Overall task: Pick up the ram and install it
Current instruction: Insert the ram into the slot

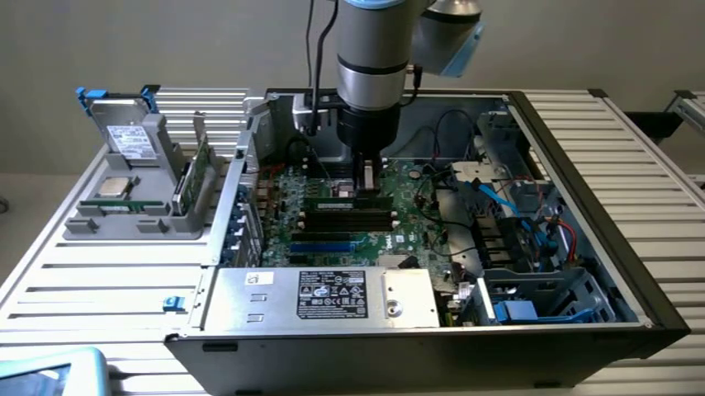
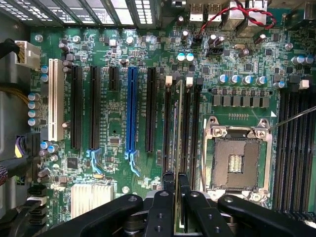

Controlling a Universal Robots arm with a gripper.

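My gripper [image 1: 369, 177] reaches down into the open computer case [image 1: 573, 206], over the green motherboard [image 1: 418, 206]. In the wrist view its two black fingers [image 2: 169, 180] are shut on the ram [image 2: 178, 123], a thin green stick seen edge-on. The ram runs along a black memory slot [image 2: 168, 128] beside the empty processor socket [image 2: 237, 158]. In the exterior view the ram [image 1: 339, 201] lies level just under the gripper, above the other black slots [image 1: 347, 219]. I cannot tell whether it is pressed fully into the slot.
A grey holder [image 1: 132, 206] on the exterior view's left carries a square silver processor chip [image 1: 114, 185] and a green board [image 1: 193, 177]. A silver labelled box [image 1: 319, 294] fills the case front. Cables and a drive cage [image 1: 551, 297] crowd the exterior view's right.
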